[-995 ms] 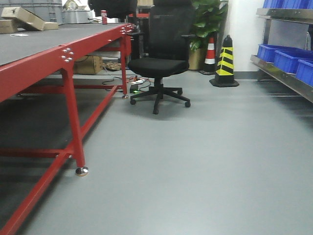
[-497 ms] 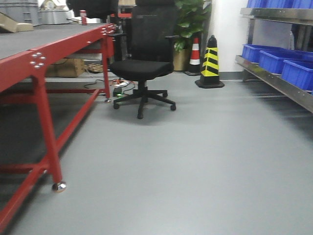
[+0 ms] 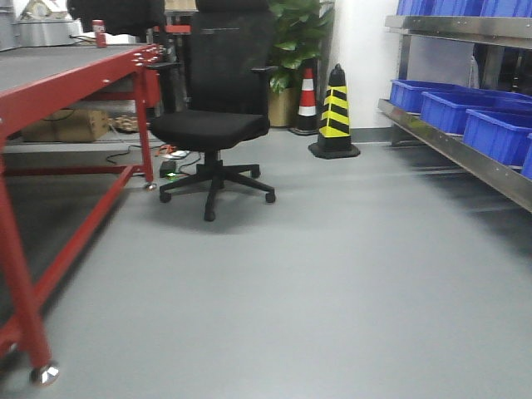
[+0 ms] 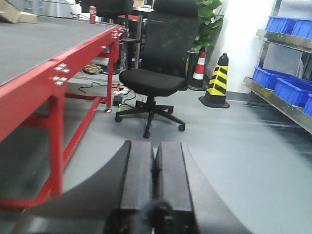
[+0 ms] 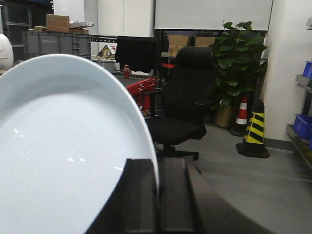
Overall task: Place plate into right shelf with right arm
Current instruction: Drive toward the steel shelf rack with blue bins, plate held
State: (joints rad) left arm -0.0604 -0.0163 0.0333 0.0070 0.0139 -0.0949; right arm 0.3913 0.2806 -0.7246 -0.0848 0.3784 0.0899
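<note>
At three o'clock in the front view, the shiny steel shelf with blue bins [image 3: 450,150] is unreached, cut off by the frame. Left wrist view: the left hand [image 4: 155,146] is clenched, empty. Right wrist view: the right hand [image 5: 157,168] grasps the rim of the glossy white round plate [image 5: 63,146]; placing remains.

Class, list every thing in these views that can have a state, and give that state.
plate, held on edge, gripped at its rim.
right tool, shut on the plate.
left tool, shut, empty.
right shelf, holds blue bins, no plate visible on it.
office chair, upright, unoccupied.
striped cone, standing upright.
red can, upright on the red table.
</note>
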